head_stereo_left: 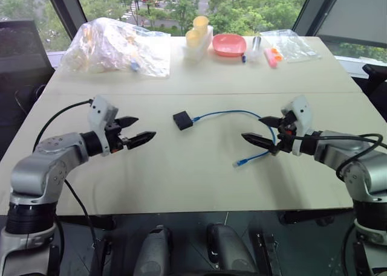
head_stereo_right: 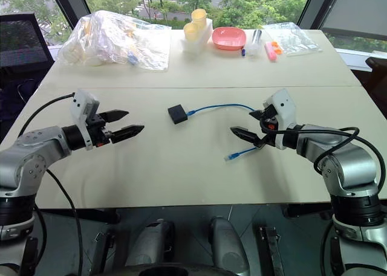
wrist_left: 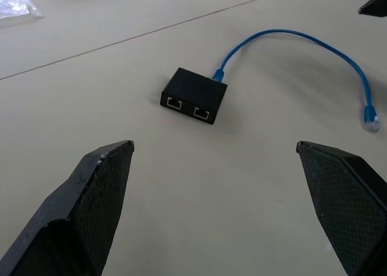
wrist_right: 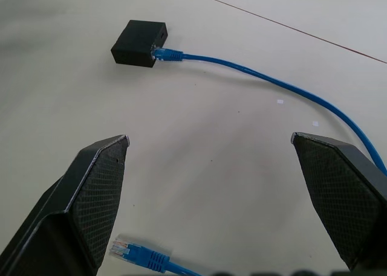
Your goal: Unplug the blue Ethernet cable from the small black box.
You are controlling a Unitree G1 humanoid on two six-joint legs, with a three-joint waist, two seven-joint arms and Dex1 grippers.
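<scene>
Blue Ethernet cable [head_stereo_left: 233, 113] is lying in a loose arc on the surface [head_stereo_left: 181, 167], one plug seated in the small black box [head_stereo_left: 182, 120], the free plug [wrist_right: 136, 252] trailing away from the box. Cord looks light and floppy; the box looks light and likely to slide, so pinning the box and pinching the seated plug [wrist_right: 164, 54] seems best. Left gripper [head_stereo_left: 134, 132] and right gripper [head_stereo_left: 259, 131] are hovering either side of the box, jaws spread wide, holding nothing. Beyond the box, a pink bowl [head_stereo_left: 229, 44] is sitting beside a tray of yellow cups [head_stereo_left: 198, 35].
</scene>
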